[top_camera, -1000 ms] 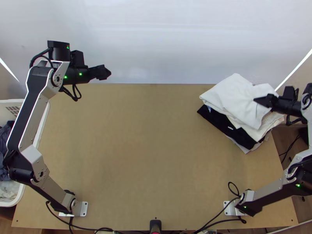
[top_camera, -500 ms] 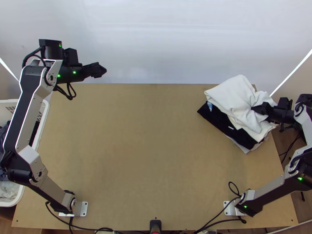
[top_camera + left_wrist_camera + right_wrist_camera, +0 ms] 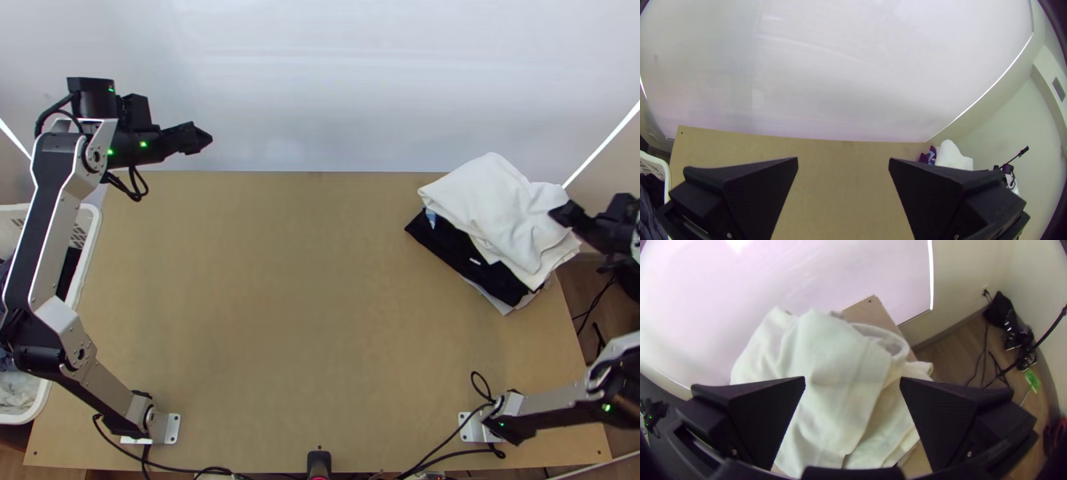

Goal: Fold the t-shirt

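Right tool (image 3: 561,213) outward, near clothes pile (image 3: 498,210)

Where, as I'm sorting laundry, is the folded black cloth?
In the top view, the folded black cloth lies near the wooden table's far right corner, stacked beneath soft white cloth.

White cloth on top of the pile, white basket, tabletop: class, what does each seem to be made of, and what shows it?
The white cloth looks like soft, matt fabric, perhaps cotton: it creases and drapes. The basket looks like smooth plastic, given its rounded rim and slotted wall. The tabletop appears to be matt wood or fibreboard: flat and evenly light brown.
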Robot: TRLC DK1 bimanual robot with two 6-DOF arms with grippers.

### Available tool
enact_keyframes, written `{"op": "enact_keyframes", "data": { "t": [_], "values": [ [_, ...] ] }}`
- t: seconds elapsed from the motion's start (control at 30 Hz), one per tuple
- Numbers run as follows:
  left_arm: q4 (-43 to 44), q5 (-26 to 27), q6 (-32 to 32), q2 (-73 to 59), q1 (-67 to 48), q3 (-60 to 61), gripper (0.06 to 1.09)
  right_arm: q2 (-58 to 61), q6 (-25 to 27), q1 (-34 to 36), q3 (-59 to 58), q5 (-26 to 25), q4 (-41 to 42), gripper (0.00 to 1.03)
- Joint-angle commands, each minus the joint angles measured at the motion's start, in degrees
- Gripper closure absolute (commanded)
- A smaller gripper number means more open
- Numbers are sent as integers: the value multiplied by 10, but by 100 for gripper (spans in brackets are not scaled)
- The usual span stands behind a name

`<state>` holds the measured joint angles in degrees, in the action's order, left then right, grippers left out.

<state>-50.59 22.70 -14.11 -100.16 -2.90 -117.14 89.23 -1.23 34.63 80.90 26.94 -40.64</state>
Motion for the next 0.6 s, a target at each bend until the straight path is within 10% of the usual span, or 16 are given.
{"op": "enact_keyframes", "data": {
  "t": [0.0, 0.33, 0.57],
  "values": [
    [5, 19, 0, -1, 18, -4, 10, -79, 6, -3, 20, -94, 12, 4],
    [10, 20, 3, 5, 36, -6, 10, -110, 36, -103, 10, -303, 225, 4],
    [16, 12, 14, 5, 43, -21, 10, -112, 129, -253, -187, -381, 624, 4]
  ]
}}
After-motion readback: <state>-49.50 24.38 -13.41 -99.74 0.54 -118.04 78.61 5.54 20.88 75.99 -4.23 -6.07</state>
